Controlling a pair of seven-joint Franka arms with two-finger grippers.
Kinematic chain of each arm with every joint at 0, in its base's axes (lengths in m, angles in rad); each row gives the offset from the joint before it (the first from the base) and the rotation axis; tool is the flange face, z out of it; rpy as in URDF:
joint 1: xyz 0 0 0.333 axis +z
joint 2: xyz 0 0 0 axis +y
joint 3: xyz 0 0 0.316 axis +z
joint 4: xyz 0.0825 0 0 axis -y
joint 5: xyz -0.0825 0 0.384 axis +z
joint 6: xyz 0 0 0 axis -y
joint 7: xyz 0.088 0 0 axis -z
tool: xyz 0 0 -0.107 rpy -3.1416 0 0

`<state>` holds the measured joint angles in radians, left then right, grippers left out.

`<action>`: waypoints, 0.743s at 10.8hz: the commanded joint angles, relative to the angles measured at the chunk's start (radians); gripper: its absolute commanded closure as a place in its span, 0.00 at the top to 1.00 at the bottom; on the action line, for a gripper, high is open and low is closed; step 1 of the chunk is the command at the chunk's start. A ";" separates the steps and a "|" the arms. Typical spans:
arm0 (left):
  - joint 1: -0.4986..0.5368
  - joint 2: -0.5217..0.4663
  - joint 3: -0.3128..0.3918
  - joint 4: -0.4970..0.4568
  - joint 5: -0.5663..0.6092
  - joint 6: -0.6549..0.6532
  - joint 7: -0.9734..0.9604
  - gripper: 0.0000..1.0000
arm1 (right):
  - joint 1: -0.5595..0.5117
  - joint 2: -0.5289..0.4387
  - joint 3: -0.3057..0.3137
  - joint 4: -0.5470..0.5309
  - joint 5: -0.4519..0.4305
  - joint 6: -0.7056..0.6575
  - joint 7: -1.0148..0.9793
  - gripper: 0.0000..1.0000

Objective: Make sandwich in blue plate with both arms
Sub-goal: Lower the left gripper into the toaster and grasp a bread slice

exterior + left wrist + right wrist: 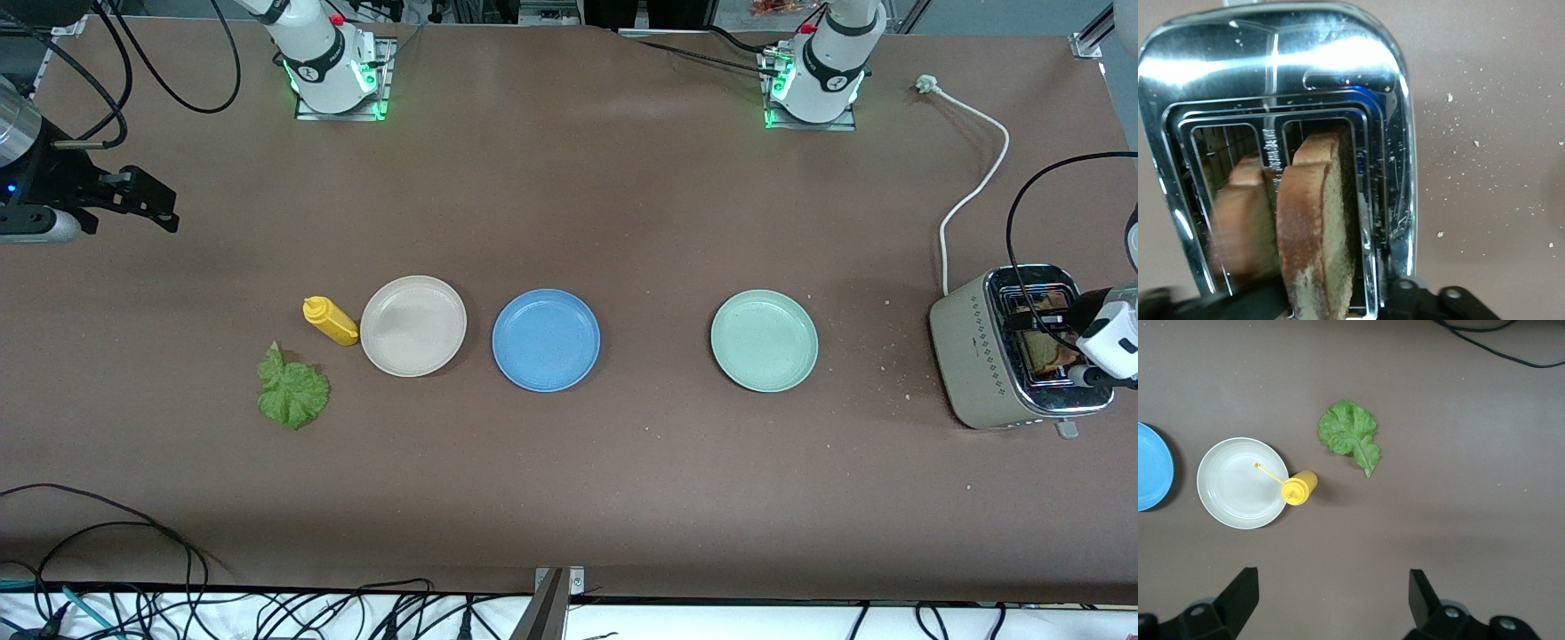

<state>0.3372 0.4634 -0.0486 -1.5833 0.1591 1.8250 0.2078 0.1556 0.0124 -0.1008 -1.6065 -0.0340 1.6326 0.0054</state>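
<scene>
The blue plate (546, 340) has no food yet: the left gripper (1062, 342) is at the toaster (1013, 356) around a bread slice (1315, 233), though I cannot tell whether it grips it, the lettuce leaf (292, 391) lies on the table, and the right gripper (133, 200) waits with its fingers apart.

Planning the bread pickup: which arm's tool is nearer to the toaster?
Left. The left tool is at the toaster, over its slots; the right tool hangs over bare table at the right arm's end.
</scene>
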 commanded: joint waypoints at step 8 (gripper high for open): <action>-0.006 0.006 -0.005 0.145 0.014 -0.125 0.016 0.00 | -0.002 0.012 -0.002 0.028 0.017 -0.013 0.008 1.00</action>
<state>0.3372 0.4655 -0.0445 -1.5460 0.1594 1.8093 0.2083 0.1554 0.0136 -0.1011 -1.6064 -0.0340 1.6326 0.0054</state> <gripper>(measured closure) 0.855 0.000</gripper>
